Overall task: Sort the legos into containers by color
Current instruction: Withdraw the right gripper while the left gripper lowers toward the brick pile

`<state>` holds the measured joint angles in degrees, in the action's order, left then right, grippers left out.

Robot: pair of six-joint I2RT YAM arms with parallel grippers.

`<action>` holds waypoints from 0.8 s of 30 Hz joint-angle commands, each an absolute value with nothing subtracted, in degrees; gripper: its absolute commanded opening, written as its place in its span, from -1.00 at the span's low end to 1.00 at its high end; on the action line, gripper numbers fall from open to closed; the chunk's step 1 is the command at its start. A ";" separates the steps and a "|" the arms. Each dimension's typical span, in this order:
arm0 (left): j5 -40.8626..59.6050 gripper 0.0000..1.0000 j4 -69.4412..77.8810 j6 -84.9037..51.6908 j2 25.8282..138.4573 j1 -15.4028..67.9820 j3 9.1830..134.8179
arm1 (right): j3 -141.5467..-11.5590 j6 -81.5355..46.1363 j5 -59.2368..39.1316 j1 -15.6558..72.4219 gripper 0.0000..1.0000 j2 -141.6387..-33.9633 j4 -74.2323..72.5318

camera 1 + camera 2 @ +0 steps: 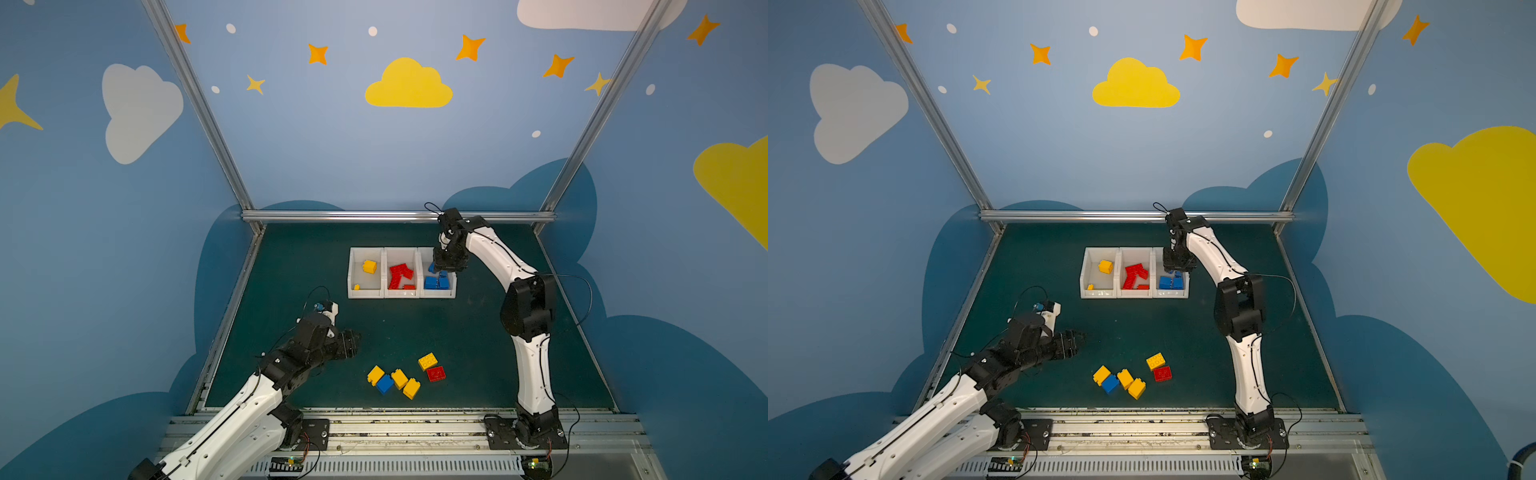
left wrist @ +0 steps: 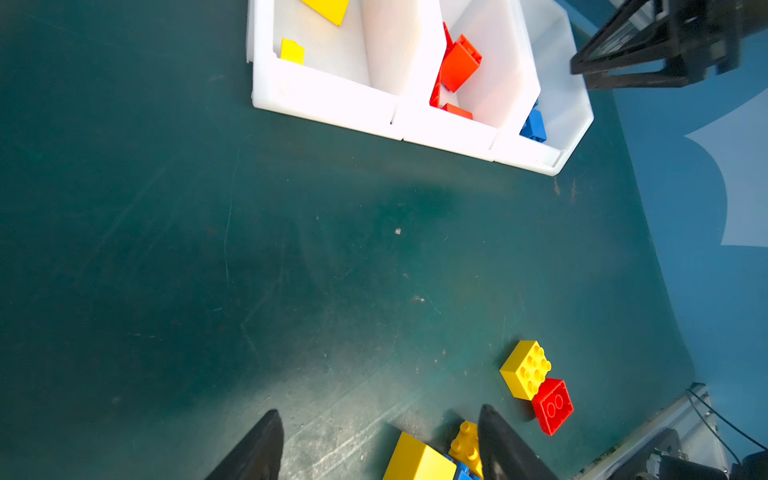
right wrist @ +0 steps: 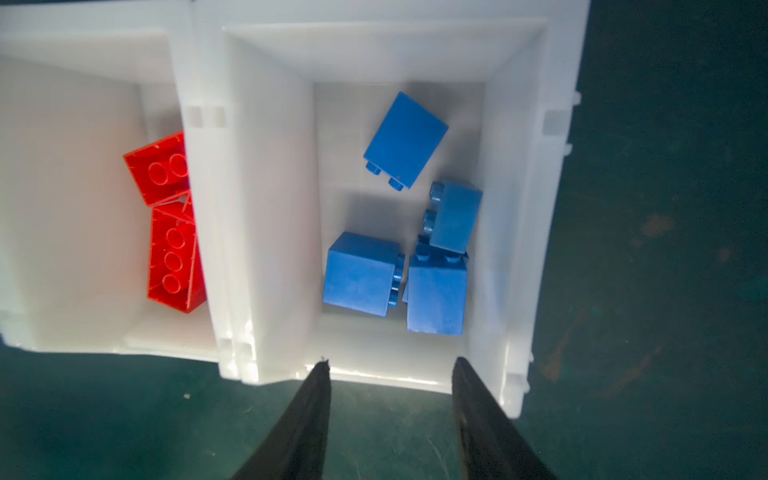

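The green counter [image 1: 291, 266] holds three white bins side by side near the back: the yellow bin [image 1: 365, 293], the red bin [image 1: 401, 293] and the blue bin [image 1: 437, 294]. The right hand [image 3: 390, 368] hangs over the blue bin with its two fingers apart and nothing between them. In the right wrist view four blue bricks [image 3: 359, 274] lie in the bin under it, and one looks blurry. The left hand [image 2: 380, 413] is low over the front of the counter, open and holding nothing. The loose bricks lie just past its fingers, toward the right arm. In both top views they sit in a little bunch: a yellow brick [image 1: 375, 374] touching a blue brick [image 1: 385, 384], two more yellow bricks [image 1: 405, 384] beside them, and then a yellow flat brick [image 1: 427, 361] touching a red flat brick [image 1: 435, 373]. The red bin holds a pile of red bricks [image 1: 400, 276]. The yellow bin holds one big yellow block [image 1: 369, 266] and one tiny yellow piece [image 1: 356, 286].
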<state>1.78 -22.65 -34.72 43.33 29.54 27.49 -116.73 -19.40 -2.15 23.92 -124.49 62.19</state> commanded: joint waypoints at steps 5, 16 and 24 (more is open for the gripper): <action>1.65 0.48 -29.48 -33.13 42.63 30.93 29.02 | -101.07 -20.76 -4.01 25.64 -0.03 -108.75 56.40; -0.36 0.48 -30.87 -32.22 45.35 39.92 28.58 | -76.83 -25.48 -2.56 29.78 -0.01 -90.71 52.48; 2.19 0.47 -27.75 -30.46 52.94 46.32 29.04 | -64.07 -32.42 -2.17 31.76 0.00 -82.47 49.74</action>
<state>0.93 -28.91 -32.08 51.05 45.01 27.66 -66.50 -28.58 -2.68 31.35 -85.14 51.51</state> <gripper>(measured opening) 0.739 0.499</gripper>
